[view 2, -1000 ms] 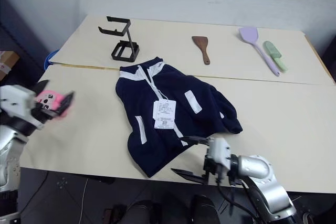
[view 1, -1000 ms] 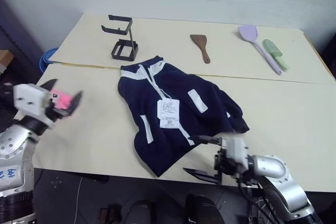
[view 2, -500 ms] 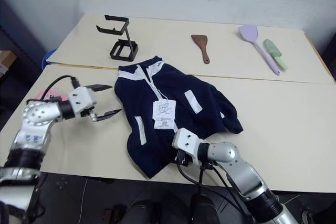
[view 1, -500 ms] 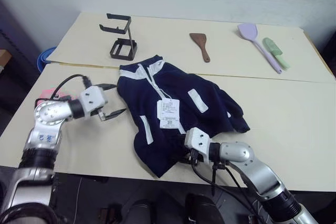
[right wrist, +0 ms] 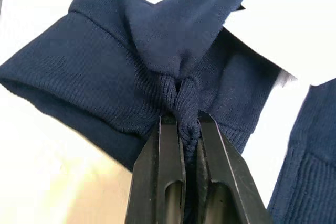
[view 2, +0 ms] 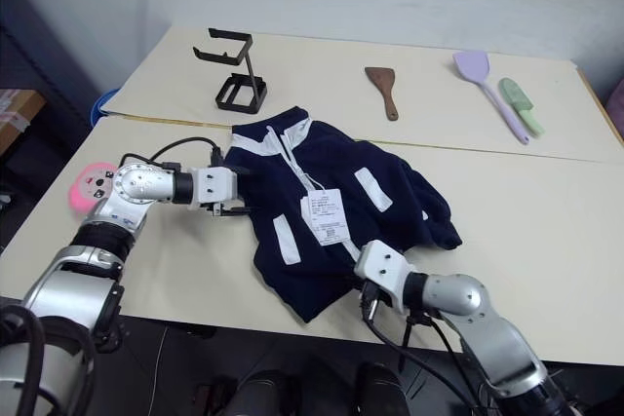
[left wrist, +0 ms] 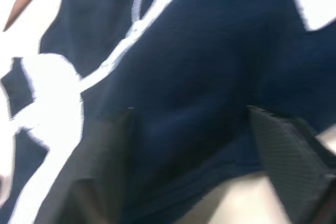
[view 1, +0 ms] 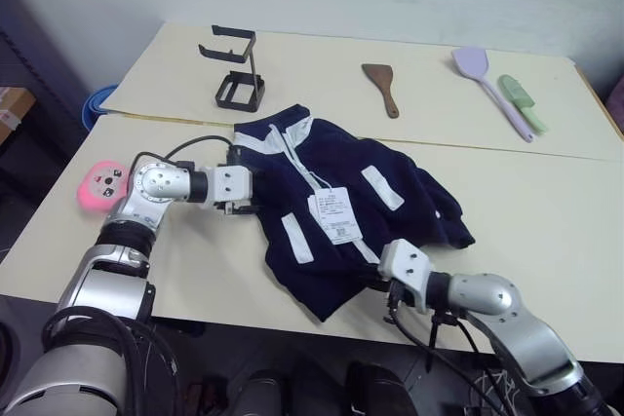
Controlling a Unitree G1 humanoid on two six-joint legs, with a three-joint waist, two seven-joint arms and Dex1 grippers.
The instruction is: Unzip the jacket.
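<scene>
Head views: since a second ago the left gripper (view 1: 246,194) has been brought from the table edge to the jacket (view 1: 336,211), at its shoulder side below the collar. The right gripper (view 2: 363,291) has been closed on the hem. The jacket's long axis runs collar-far to hem-near, collar pointing away.

Left wrist view: fleece lies between the spread fingers (left wrist: 286,145); a grasp cannot be confirmed.

Right wrist view: hem fabric is pinched between the clenched fingers (right wrist: 170,156). The hem is anchored; the zipper is not yet opened.

Print on the hang tags (view 1: 336,214) is unreadable.
</scene>
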